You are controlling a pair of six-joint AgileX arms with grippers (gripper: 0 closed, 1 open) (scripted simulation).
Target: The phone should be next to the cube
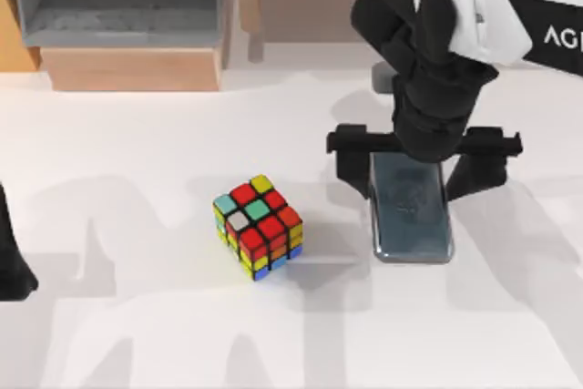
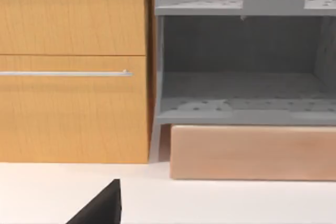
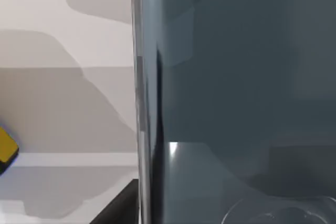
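Phone [image 1: 414,220]: a flat slab with a dark glossy screen and a thin silvery edge, held face up just above the table [image 1: 137,334], in the right claw [image 1: 419,170] and reaching out past it toward the near side. Judged stiff, light and slippery on its glass face, with little height for a pinch from above; the long side edges are taken as the only sound hold, low and close to the table. The screen is reckoned prone to scratching, so a soft closing is advised. In the right wrist view the phone [image 3: 236,77] is seen close up, its edge catching the light.

Right claw: spread wide, one finger set outside each long edge of the phone, the phone pinched between them.

Cube [image 1: 258,227]: a 3x3 puzzle cube with mixed stickers, stood on the table to the left of the claw, apart from the phone by a clear gap. A yellow corner of the cube [image 3: 6,148] is caught in the right wrist view.

Left claw [image 1: 14,266]: parked at the far left table edge; whether spread or pressed together cannot be told.

Shelf unit [image 2: 241,66] and wooden cabinet [image 2: 73,66]: stood at the back of the table.
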